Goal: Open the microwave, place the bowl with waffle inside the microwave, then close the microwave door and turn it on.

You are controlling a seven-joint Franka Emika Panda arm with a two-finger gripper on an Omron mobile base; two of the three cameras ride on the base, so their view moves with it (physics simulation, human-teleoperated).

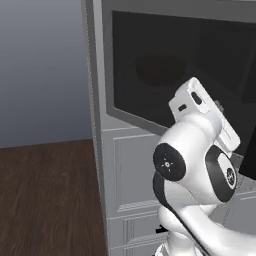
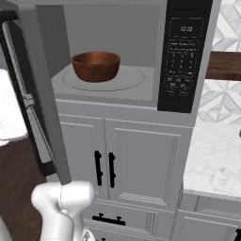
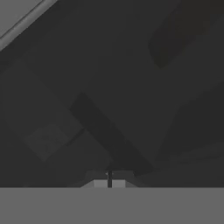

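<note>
The microwave (image 2: 141, 52), a large grey box-shaped built-in appliance with a light grey cavity and a black keypad panel (image 2: 184, 54) on its right side, stands open above grey panelled cabinets (image 2: 141, 162) with short black handles. The round, deep brown wooden bowl (image 2: 96, 66) sits on the circular turntable (image 2: 129, 80) inside the cavity; whether a waffle lies in it cannot be told from these views. The microwave door (image 2: 40, 94), a wide grey-framed panel with a dark glass window and a long black vertical bar handle (image 2: 21, 103), stands swung out to the left, edge-on in the right base view. In the left base view the bowl shows as a dim dark shape through the glass, and the white arm's wrist reaches toward the outer face of the door. The gripper (image 3: 109, 180) sits close against the dark glass in the hand view, with its two small finger tips (image 3: 101, 182) together, nearly touching. Judging from this layout, the remaining steps are closing the door and starting the oven. Hazards: a push applied near the hinge side gives poor leverage and may stall; closed fingers may skid across smooth glass; an overly fast swing may slam the door and jolt the bowl on the turntable; a door left unlatched would prevent starting. Afterwards, the closely spaced keys on the keypad panel invite a wrong press.
</note>
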